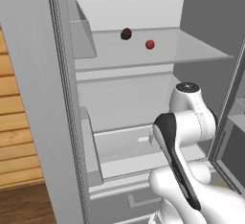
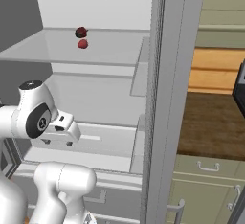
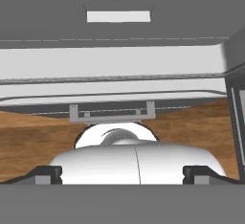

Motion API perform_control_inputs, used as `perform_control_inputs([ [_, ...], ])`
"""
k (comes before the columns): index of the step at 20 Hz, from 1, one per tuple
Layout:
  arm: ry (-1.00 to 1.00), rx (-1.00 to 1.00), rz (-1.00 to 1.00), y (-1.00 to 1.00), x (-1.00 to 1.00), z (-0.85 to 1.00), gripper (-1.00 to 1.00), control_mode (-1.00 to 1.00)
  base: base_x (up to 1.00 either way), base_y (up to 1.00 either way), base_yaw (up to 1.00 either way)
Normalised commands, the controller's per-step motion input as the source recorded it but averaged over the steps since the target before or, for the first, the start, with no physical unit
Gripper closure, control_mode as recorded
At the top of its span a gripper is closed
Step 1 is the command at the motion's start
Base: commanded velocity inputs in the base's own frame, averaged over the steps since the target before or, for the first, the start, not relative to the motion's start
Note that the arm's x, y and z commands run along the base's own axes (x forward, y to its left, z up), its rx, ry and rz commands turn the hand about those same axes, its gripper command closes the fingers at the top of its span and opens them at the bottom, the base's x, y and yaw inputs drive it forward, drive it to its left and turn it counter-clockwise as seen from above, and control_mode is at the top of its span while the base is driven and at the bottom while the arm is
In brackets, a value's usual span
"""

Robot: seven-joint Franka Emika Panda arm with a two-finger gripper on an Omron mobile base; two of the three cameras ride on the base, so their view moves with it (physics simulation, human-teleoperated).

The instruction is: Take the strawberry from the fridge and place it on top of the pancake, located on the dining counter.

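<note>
The strawberry [image 1: 150,44] [image 2: 83,44] is a tiny red ball lying on the upper glass shelf [image 1: 191,50] of the fridge [image 1: 28,98] [image 2: 165,98], whose doors stand open. My gripper [image 2: 57,142] [image 3: 122,175] hangs well below that shelf, in front of the lower compartment, pointing down. Its fingertips [image 3: 45,174] are set wide apart, open, with nothing between them. In the left base view my own arm covers the hand. The pancake and the dining counter are out of view.
A dark maroon lump [image 1: 126,33] [image 2: 81,31] lies on the same shelf just behind the strawberry. Door bins [image 1: 81,36] line the left door. A brown counter on green cabinets [image 2: 210,122] stands right of the fridge. The hand view looks down at the fridge's drawer front [image 3: 115,113] and wooden floor [image 3: 38,137].
</note>
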Motion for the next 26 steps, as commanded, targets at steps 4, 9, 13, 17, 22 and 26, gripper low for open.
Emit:
perform_control_inputs([
  [4,0.0,0.0,0.0,0.0,0.0,0.0,-1.0,1.0,0.35,0.08,0.0],
  [9,-0.18,0.0,0.0,0.01,0.02,0.11,-1.0,-1.0,0.06,0.0,0.0],
  [13,-0.34,0.0,0.02,0.07,0.03,0.58,-1.0,-1.0,0.0,0.0,0.0],
  [17,-0.42,0.0,0.1,0.02,0.04,0.64,-1.0,-1.0,0.0,0.0,0.0],
  [22,-0.3,0.0,0.01,0.02,0.03,0.95,-1.0,-1.0,0.0,0.0,0.0],
  [26,-0.33,0.0,0.0,0.0,0.03,0.99,-1.0,-1.0,0.0,0.0,0.0],
])
